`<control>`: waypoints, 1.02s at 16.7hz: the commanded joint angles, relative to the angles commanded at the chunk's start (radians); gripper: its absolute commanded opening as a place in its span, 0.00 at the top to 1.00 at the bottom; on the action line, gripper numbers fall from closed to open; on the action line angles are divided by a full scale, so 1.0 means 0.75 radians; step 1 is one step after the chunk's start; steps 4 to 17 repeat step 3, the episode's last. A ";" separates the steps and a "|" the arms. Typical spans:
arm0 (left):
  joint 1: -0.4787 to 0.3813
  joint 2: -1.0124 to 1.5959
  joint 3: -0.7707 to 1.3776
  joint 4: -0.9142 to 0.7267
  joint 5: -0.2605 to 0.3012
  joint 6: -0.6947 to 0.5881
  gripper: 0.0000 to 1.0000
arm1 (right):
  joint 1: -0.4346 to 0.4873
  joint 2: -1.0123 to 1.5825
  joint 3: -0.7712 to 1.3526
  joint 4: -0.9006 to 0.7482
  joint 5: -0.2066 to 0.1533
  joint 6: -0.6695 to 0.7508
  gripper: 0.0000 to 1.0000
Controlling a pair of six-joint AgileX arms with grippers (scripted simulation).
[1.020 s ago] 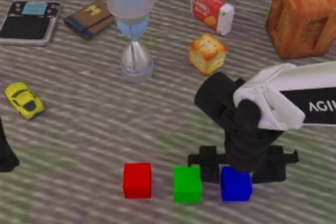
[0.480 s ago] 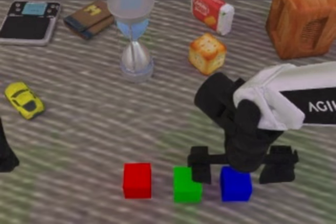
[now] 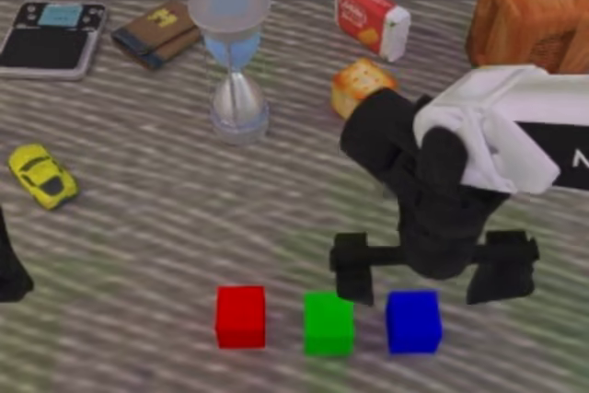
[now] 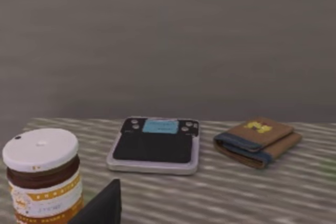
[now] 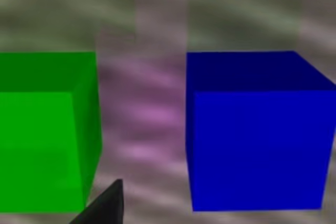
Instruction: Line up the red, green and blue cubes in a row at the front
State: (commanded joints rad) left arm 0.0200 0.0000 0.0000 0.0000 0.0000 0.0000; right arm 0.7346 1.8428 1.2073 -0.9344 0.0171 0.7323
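**Now three cubes stand in a row, right gripper open above the blue one**

Now the red cube (image 3: 240, 316), green cube (image 3: 329, 322) and blue cube (image 3: 413, 321) sit side by side near the table's front edge, small gaps between them, none touching. Taking the green cube as the mark: red lies to its left, blue to its right, and all three rest flat on the striped cloth (image 3: 138, 227).

The right gripper (image 3: 433, 269) hangs just behind the blue cube, lifted clear of it, jaws spread wide with one finger behind the green cube and the other out past the blue cube's right side. It holds nothing. Its wrist view shows the green cube (image 5: 44, 129) and blue cube (image 5: 257, 129) apart, cloth between them.

Far to the left of the green cube, only a dark piece of the left arm (image 3: 11, 269) shows at the table's edge; whether its jaws are wide or narrow cannot be told.
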 joint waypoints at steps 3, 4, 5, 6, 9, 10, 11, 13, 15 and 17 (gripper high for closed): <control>0.000 0.000 0.000 0.000 0.000 0.000 0.00 | 0.000 -0.050 0.046 -0.075 0.001 -0.001 0.00; 0.000 0.000 0.000 0.000 0.000 0.000 0.00 | 0.000 -0.050 0.046 -0.075 0.001 -0.001 0.00; 0.000 0.000 0.000 0.000 0.000 0.000 0.00 | 0.000 -0.050 0.046 -0.075 0.001 -0.001 0.00; 0.000 0.000 0.000 0.000 0.000 0.000 0.00 | 0.000 -0.050 0.046 -0.075 0.001 -0.001 0.00; 0.000 0.000 0.000 0.000 0.000 0.000 0.00 | 0.000 -0.050 0.046 -0.075 0.001 -0.001 0.00; 0.000 0.000 0.000 0.000 0.000 0.000 0.00 | 0.000 -0.050 0.046 -0.075 0.001 -0.001 0.00; 0.000 0.000 0.000 0.000 0.000 0.000 0.00 | 0.000 -0.050 0.046 -0.075 0.001 -0.001 0.00; 0.000 0.000 0.000 0.000 0.000 0.000 0.00 | 0.000 -0.050 0.046 -0.075 0.001 -0.001 0.00; 0.000 0.000 0.000 0.000 0.000 0.000 0.00 | 0.000 -0.050 0.046 -0.075 0.001 -0.001 0.00; 0.000 0.000 0.000 0.000 0.000 0.000 0.00 | 0.000 -0.050 0.046 -0.075 0.001 -0.001 0.00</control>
